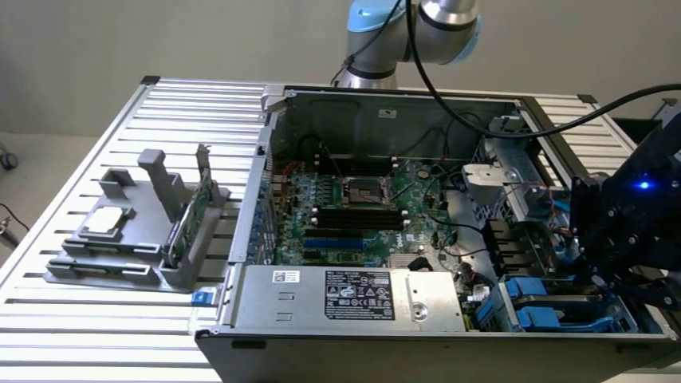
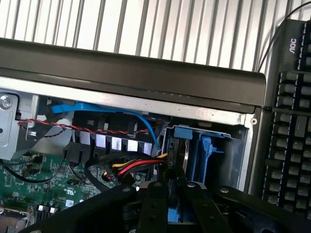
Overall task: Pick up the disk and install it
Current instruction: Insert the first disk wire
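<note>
My gripper [image 1: 608, 259] hangs over the drive bay [image 1: 537, 307] at the case's front corner, on the exterior view's right. In the wrist view my gripper [image 2: 174, 189] has its black fingers [image 2: 154, 204] close together on a thin dark slab with a blue rail, seen edge-on. This is the disk [image 2: 178, 154]. Its far end reaches into the blue plastic brackets of the drive bay [image 2: 206, 150]. In the exterior view the gripper's body hides the disk.
The open computer case [image 1: 383, 104] holds the motherboard [image 1: 352, 203], a power supply [image 1: 352, 295] and loose cables [image 2: 131, 167] beside the bay. A grey rack [image 1: 139, 239] with a silver chip and a green card stands on the exterior view's left. A keyboard [image 2: 291, 136] lies outside the case wall.
</note>
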{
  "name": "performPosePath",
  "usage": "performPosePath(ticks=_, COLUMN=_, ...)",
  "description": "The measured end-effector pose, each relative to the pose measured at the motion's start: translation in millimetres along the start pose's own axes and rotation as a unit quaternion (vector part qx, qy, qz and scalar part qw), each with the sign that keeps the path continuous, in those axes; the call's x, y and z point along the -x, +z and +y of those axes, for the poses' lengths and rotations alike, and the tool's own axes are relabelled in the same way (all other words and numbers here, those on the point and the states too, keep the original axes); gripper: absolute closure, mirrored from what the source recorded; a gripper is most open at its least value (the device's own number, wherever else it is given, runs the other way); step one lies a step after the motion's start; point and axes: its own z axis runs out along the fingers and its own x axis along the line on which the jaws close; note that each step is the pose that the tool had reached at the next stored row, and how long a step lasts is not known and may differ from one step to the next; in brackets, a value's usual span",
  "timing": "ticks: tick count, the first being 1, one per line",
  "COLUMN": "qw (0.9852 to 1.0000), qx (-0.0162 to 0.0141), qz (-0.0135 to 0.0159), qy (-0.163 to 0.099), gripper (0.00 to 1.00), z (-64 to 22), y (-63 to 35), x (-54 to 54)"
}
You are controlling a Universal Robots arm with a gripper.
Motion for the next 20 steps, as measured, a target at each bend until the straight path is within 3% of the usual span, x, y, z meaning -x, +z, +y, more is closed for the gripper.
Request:
performPosePath(ticks=6, qw=0.9997, qx=0.0016, qz=-0.0028, qy=0.026, gripper=0.83, z=-0.1, y=1.4, x=0.1)
performPosePath(ticks=20, qw=0.9993, qx=0.0036, qz=-0.0041, qy=0.038, gripper=0.83, z=-1.4, y=2.9, x=0.1)
